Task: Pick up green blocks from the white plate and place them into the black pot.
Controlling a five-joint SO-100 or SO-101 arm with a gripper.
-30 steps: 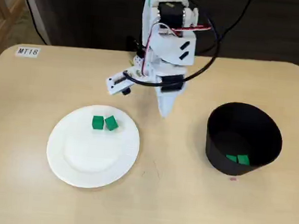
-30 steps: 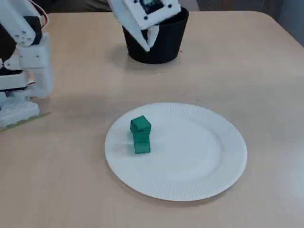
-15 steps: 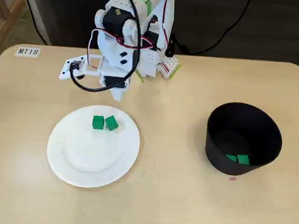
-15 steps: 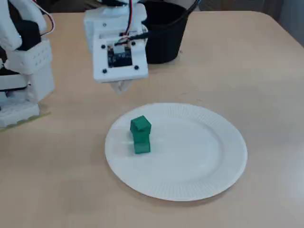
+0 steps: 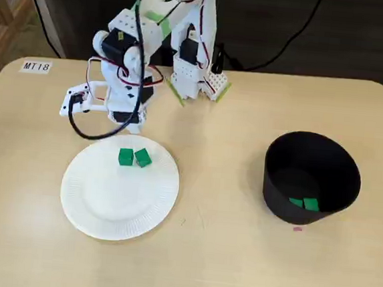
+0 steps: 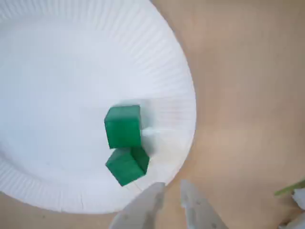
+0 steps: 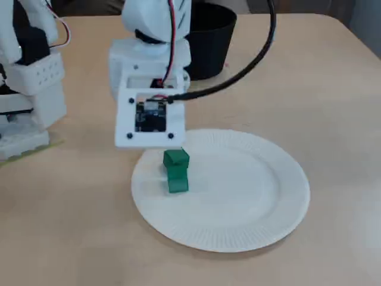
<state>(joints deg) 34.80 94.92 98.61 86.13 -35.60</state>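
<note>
Two green blocks (image 5: 125,156) (image 5: 142,157) lie side by side, touching, on the far part of the white plate (image 5: 105,210). In the wrist view the blocks (image 6: 123,126) (image 6: 127,165) sit near the plate's rim (image 6: 183,119). My gripper (image 6: 171,187) hangs just outside that rim, a short way from the nearer block, shut with nothing between its fingers. In a fixed view the gripper (image 5: 131,127) is over the plate's far edge. The black pot (image 5: 340,171) stands at the right and holds two green blocks (image 5: 304,204). In the other fixed view the wrist camera mount (image 7: 149,116) hides the fingers above the blocks (image 7: 176,168).
The arm's white base (image 5: 190,76) stands at the back of the tan table (image 5: 221,260). A label reading MT18 (image 5: 36,66) is stuck at the far left corner. A black cable (image 5: 92,131) loops beside the wrist.
The arm has swung from near the pot across to the plate and come down over its far edge. Blocks, plate and pot have not moved.
</note>
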